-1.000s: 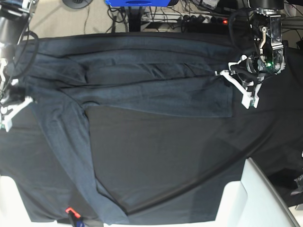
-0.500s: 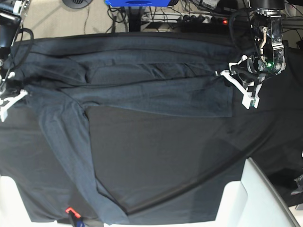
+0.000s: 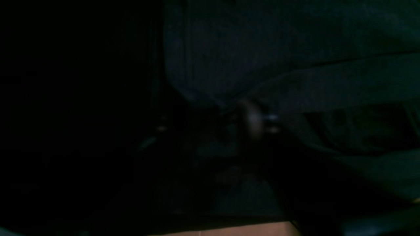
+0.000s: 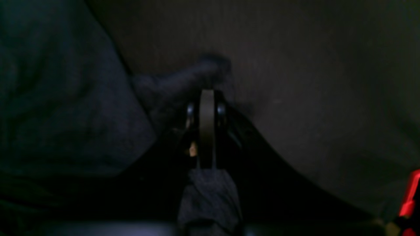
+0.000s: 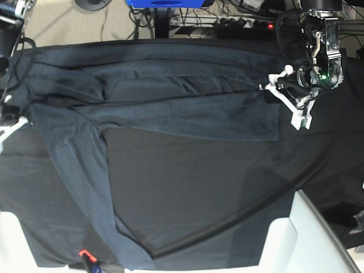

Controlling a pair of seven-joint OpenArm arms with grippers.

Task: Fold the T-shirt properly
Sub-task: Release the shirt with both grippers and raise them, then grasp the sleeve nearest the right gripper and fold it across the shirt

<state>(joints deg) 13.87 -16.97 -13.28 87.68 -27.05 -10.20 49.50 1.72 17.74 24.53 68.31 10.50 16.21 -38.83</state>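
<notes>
T-shirt (image 5: 170,108) partly folded, one long flap trailing down; right gripper (image 4: 206,98) pinches its cloth, left gripper (image 5: 287,102) apparently spread, dimly seen.

No readable text, labels, brands or numbers anywhere in view.

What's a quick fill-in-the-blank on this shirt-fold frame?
1. The T-shirt lies spread on a ____ tablecloth.
2. In the right wrist view, the right gripper is shut on a bunch of the ____.
3. In the base view, the left gripper sits at the shirt's ____ end.

Missing words: black; T-shirt; right
</notes>
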